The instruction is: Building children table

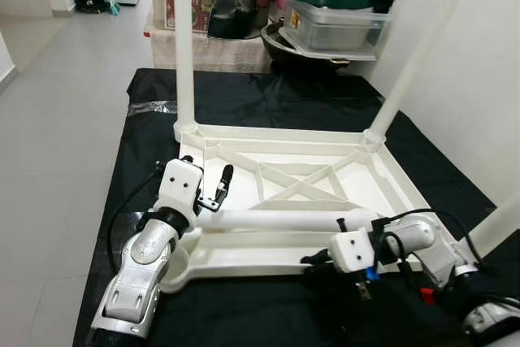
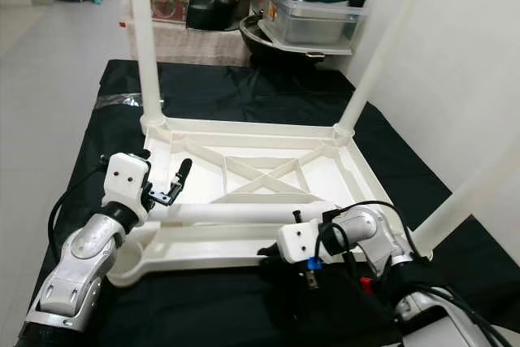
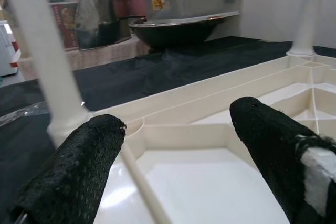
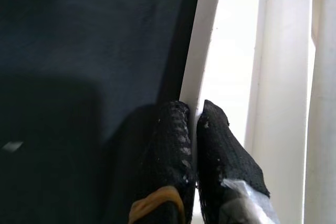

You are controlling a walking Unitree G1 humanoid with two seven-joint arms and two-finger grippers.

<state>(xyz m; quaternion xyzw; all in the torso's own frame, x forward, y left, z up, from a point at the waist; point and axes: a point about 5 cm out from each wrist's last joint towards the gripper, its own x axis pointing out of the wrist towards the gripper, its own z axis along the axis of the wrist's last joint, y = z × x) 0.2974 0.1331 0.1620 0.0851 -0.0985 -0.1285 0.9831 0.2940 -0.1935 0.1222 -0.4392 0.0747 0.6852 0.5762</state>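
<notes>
Last leg pending: the loose leg (image 1: 284, 219) lies across the upturned tabletop (image 1: 325, 160). Right tool (image 1: 313, 260) pinches its near rim; left tool (image 1: 215, 188) gapes empty. Next, lift the leg into the near-left socket (image 1: 175, 270).

Bright, even indoor light; wrist close-ups blurred.

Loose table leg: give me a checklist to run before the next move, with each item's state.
1. Upturned tabletop lies flat on the black sheet: ok.
2. Three legs stand in their corner sockets; far left leg upright: ok.
3. Near left socket free for the last leg: ok.
4. Loose leg lies across the tabletop within reach: ok.
5. Left gripper open above the loose leg, not gripping it: ok.
6. Right gripper pinches the tabletop's near rim; firmness of hold: cannot tell.
</notes>
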